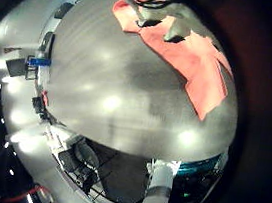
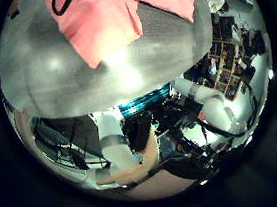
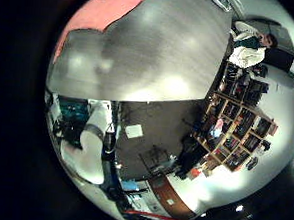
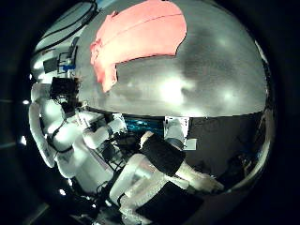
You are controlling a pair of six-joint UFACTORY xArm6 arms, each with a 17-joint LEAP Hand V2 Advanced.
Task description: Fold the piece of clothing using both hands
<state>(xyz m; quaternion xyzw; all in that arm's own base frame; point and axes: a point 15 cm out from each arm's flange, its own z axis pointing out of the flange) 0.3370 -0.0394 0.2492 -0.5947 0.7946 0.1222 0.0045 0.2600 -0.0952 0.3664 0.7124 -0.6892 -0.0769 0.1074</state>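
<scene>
Garment [image 1: 186,63] lay spread flat on the tabletop [image 1: 107,88], near one rim of it. Part of the left hand [image 1: 155,21] showed over one end of the cloth. Contact was unclear, and I couldn't tell if its fingers were apart or clamped. Cloth filled much of the left thumb side view, so it was close to that palm. It sat farther off in both right palm views. Right hand's fingers were unseen, cannot tell.
</scene>
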